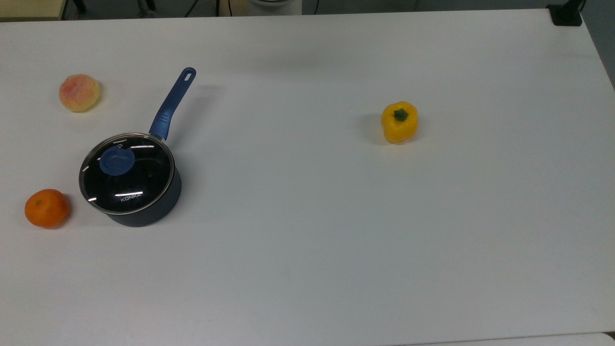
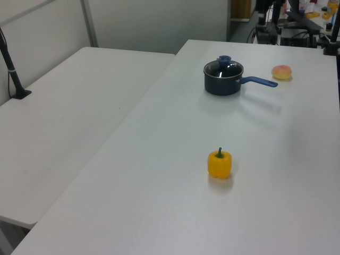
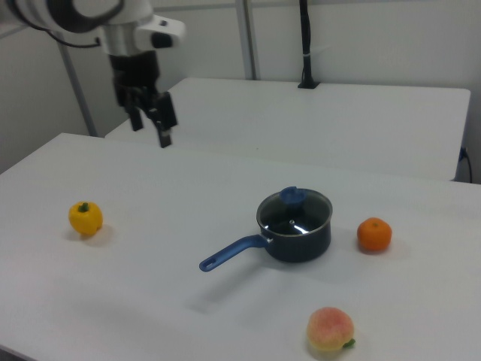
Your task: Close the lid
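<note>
The clear glass lid (image 1: 139,180) with its blue knob (image 1: 116,161) lies flat on the black saucepan (image 1: 144,216), covering its whole rim. The blue pan handle (image 1: 172,103) points toward the top view's upper edge. Both also appear in the left view, lid (image 2: 223,67) on saucepan (image 2: 223,84), and in the right view, lid (image 3: 301,214) on saucepan (image 3: 297,241). My gripper (image 3: 152,132) hangs open and empty high above the table, well off to the right view's left of the pan.
An orange (image 1: 46,208) sits close beside the pan, a peach (image 1: 79,92) lies near the handle, and a yellow bell pepper (image 1: 399,121) stands far across the white table (image 1: 336,240). A second table (image 2: 69,106) adjoins, with a black post (image 3: 304,45) on it.
</note>
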Motion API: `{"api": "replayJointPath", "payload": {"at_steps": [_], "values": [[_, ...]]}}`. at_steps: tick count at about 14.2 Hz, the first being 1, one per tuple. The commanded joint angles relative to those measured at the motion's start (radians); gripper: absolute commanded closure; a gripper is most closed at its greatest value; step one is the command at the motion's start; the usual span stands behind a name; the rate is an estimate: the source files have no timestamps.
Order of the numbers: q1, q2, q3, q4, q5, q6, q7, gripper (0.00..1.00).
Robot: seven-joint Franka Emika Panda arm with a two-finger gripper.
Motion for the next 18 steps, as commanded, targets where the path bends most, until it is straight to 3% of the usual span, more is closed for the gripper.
{"api": "replayJointPath", "payload": {"at_steps": [1,3,6,8,11,18], "values": [[0.063,-0.081,0.002,-0.081,0.036,-0.008,0.031,0.0],[0.092,-0.081,0.009,-0.082,0.073,0.001,0.019,0.0],[0.135,-0.075,0.013,-0.123,0.07,0.105,-0.038,0.0],[0.136,-0.064,0.013,-0.148,0.058,0.191,-0.096,0.0],[0.124,-0.06,0.004,-0.153,0.058,0.201,-0.231,0.0],[0.124,-0.054,0.004,-0.145,0.016,0.201,-0.217,0.0]]}}
